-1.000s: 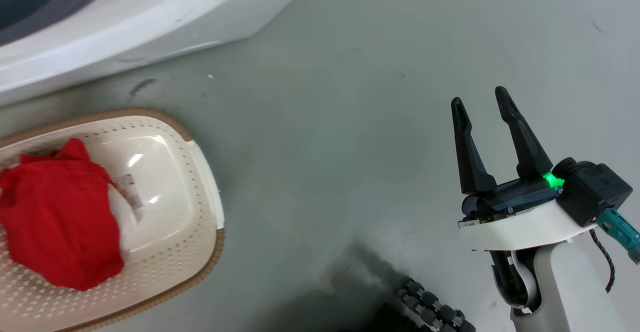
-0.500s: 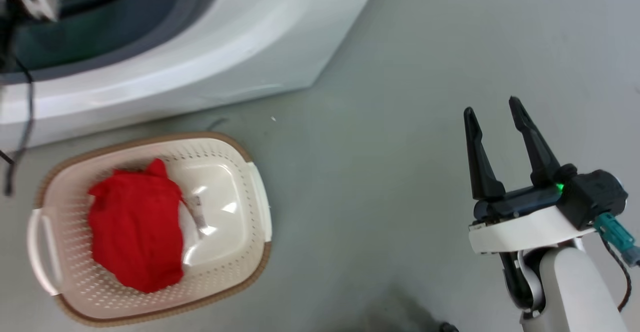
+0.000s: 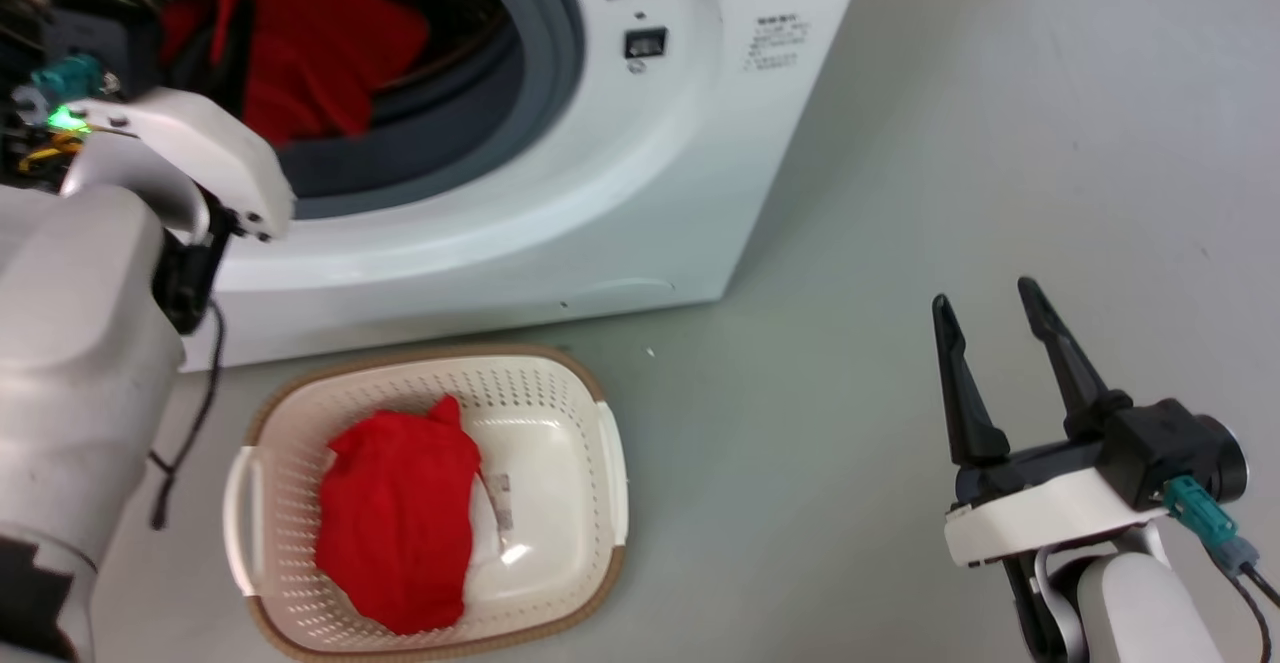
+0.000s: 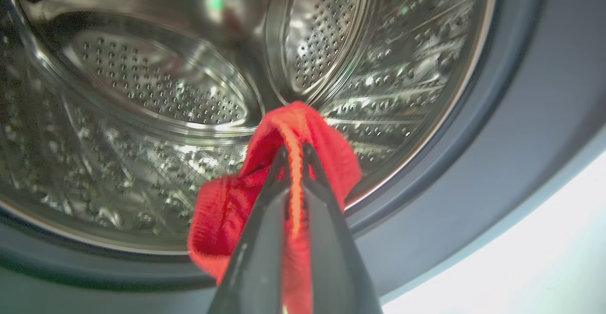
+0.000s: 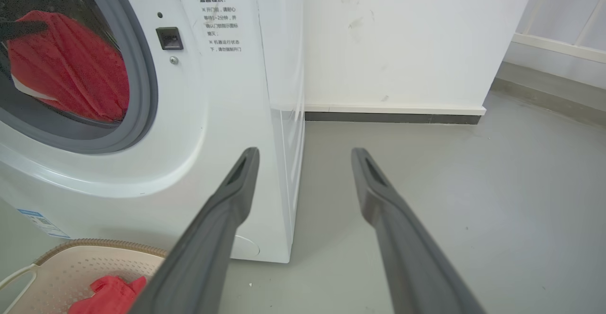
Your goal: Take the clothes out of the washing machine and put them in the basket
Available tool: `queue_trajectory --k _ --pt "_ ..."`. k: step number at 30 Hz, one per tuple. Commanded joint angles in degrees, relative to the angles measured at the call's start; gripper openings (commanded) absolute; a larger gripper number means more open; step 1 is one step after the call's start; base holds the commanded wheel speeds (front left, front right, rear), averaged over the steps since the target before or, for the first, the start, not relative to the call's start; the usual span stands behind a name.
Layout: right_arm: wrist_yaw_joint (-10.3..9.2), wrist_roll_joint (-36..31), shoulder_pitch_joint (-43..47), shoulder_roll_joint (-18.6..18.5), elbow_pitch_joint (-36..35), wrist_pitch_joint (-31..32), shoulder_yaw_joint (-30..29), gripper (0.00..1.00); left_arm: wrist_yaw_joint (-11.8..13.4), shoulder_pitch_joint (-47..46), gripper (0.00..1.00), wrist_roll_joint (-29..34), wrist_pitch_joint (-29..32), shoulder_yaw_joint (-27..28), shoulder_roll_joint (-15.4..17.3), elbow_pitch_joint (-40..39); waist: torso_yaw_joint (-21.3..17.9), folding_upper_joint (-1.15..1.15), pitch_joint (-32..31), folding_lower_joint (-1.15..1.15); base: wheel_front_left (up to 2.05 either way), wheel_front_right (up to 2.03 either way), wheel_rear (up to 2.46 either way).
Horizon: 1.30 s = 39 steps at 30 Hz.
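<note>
The head camera has swung up, bringing the white washing machine (image 3: 640,193) and the left arm into sight. Inside the machine's studded steel drum, the left end effector (image 4: 294,149) pinches a soft red garment (image 4: 222,210). In front of the machine, the perforated cream basket (image 3: 560,383) holds a second red piece (image 3: 400,513). The right end effector (image 3: 984,293) hangs spread and empty off the machine's right corner.

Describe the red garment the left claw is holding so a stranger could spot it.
Find the big white washing machine and look into its round opening. A red garment hangs there, pinched by the left claw. The other red garment lies in the cream basket on the floor.
</note>
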Motion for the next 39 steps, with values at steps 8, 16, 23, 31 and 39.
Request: queue_trajectory --k 8,16,23,31,39 --pt "-0.06 -0.93 2.95 0.04 1.61 -0.13 -0.79 1.00 5.85 16.41 0.00 7.68 -0.36 7.58 1.44 -21.60 5.25 0.00 -9.45 0.01 0.00 0.00 0.00" --pt "-0.06 -1.12 5.22 0.04 2.64 -0.13 -0.85 1.00 9.03 27.86 0.00 11.23 -0.31 10.31 2.57 -36.37 7.06 0.00 -13.65 0.01 0.00 0.00 0.00" --pt "-0.06 -1.02 6.47 0.04 2.97 -0.13 -0.85 1.00 11.99 36.63 0.00 11.53 1.21 9.54 4.87 -47.54 8.24 0.00 -15.74 0.01 0.00 0.00 0.00" --pt "-0.06 -0.70 6.05 0.05 2.64 -0.13 -0.05 1.00 12.77 44.23 0.00 10.09 5.53 6.19 5.45 -51.08 8.32 0.00 -14.34 0.01 0.00 0.00 0.00" --pt "-0.06 -1.18 3.57 0.03 2.08 -0.13 -0.08 1.00 8.19 44.45 0.00 8.46 5.83 1.88 2.10 -38.44 6.21 0.00 -9.39 0.01 0.00 0.00 0.00"
